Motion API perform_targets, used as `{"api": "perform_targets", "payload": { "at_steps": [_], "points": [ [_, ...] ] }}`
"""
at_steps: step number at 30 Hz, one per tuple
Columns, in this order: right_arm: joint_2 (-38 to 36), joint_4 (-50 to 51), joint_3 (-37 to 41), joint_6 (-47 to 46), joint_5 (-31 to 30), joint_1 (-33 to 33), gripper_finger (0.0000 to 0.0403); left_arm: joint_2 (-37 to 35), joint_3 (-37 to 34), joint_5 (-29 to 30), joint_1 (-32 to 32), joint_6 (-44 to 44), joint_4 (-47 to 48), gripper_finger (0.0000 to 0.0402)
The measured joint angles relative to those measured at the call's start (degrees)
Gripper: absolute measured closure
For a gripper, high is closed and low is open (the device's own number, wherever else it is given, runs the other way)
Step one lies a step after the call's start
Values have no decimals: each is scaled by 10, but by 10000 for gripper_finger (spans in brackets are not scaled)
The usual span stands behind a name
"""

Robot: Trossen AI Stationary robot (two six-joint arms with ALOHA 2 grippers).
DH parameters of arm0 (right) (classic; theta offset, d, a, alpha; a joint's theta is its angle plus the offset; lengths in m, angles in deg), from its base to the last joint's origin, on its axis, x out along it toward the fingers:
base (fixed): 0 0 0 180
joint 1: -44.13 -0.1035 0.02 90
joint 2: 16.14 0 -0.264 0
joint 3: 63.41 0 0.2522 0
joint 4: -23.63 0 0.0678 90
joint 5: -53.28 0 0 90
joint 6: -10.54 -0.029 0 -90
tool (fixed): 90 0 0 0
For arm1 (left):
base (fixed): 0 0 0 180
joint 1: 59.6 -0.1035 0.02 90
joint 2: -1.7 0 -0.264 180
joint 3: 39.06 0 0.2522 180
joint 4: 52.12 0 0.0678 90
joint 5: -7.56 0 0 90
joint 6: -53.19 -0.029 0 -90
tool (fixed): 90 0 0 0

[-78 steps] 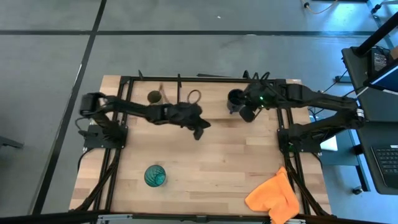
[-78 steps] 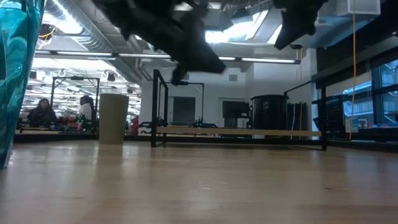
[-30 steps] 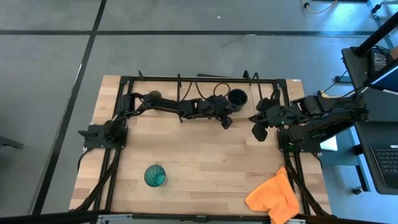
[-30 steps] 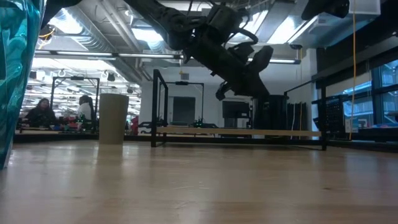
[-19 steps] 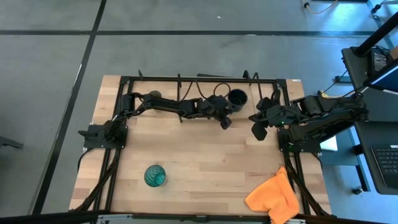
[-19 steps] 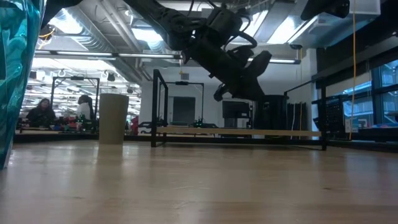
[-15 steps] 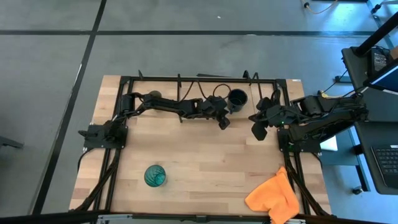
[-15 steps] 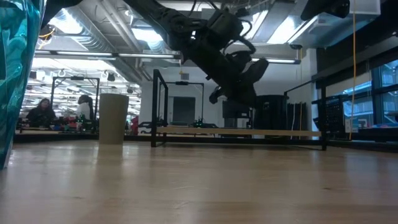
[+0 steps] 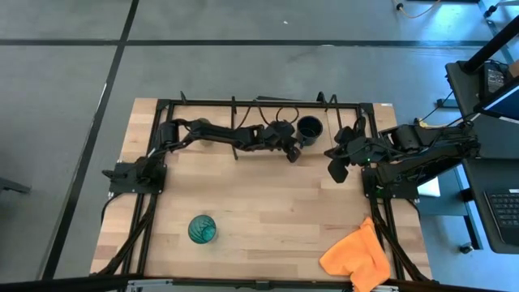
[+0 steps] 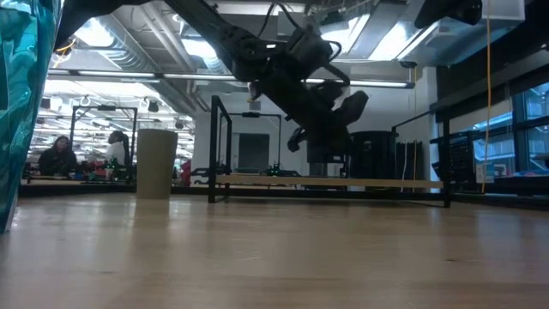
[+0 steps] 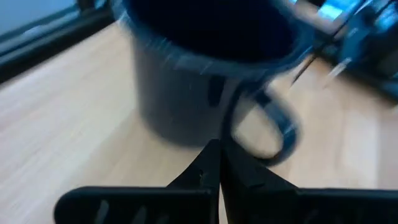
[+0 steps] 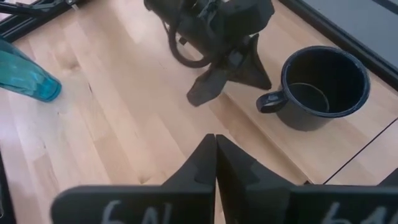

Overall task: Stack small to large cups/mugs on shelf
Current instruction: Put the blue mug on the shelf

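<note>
Teal tumbler [image 9: 202, 229] sits alone at front left; left gripper [image 9: 293, 156] fingers together, empty, just beside navy mug [image 9: 309, 128] on the shelf [image 10: 334, 182]. Open before the handle. Right gripper [image 9: 336, 170] pinched shut, idle

the right gripper [image 12: 216, 144] shows as two dark fingers pressed together into a point, above bare wooden tabletop [image 12: 124, 124]. ahead of it the left gripper [image 12: 233, 68] hangs over the wood, its dark fingers closed to a wedge and tilted, with a loop of cable [image 12: 180, 43] behind it. just beside that gripper stands the navy mug [image 12: 323, 87], upright and empty, its handle turned toward the left gripper but not touching it. well apart, at the frame's edge, the teal tumbler [image 12: 28, 78] stands on the tabletop.
</note>
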State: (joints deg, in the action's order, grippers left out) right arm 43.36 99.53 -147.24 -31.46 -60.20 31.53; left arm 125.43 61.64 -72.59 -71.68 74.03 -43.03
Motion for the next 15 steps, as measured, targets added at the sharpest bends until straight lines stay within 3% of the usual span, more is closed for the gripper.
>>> {"api": "perform_targets", "payload": {
  "at_steps": [15],
  "points": [
    [0,3,0,-11,-19,0,394,46,24,-53,7,24,-72,401]
  ]
}}
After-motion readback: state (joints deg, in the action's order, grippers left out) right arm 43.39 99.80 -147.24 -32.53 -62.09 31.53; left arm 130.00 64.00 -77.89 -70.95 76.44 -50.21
